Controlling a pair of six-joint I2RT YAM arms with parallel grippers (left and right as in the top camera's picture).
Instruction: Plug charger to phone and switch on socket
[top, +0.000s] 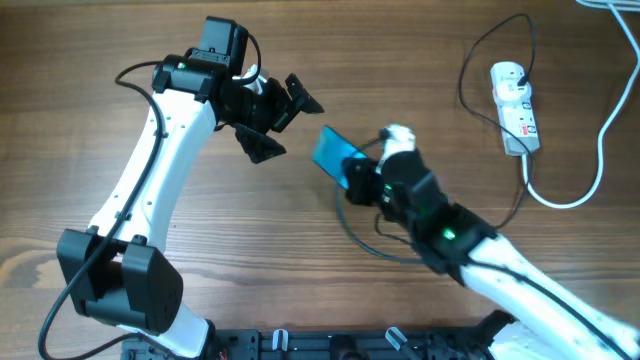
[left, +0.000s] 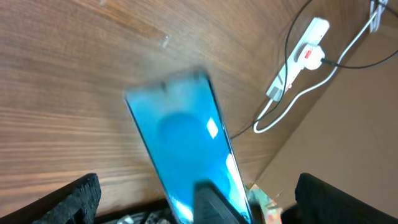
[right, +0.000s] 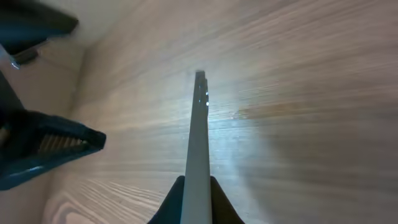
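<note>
Left claw (top: 284, 124) agape, right claw (top: 349, 178) clamped tight.

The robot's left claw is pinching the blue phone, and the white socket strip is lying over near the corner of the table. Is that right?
Not quite. It is the right claw that pinches the phone. The right wrist view shows the phone's thin edge clamped between its fingers. The left claw is open. The socket strip does lie near the table's corner.
</note>
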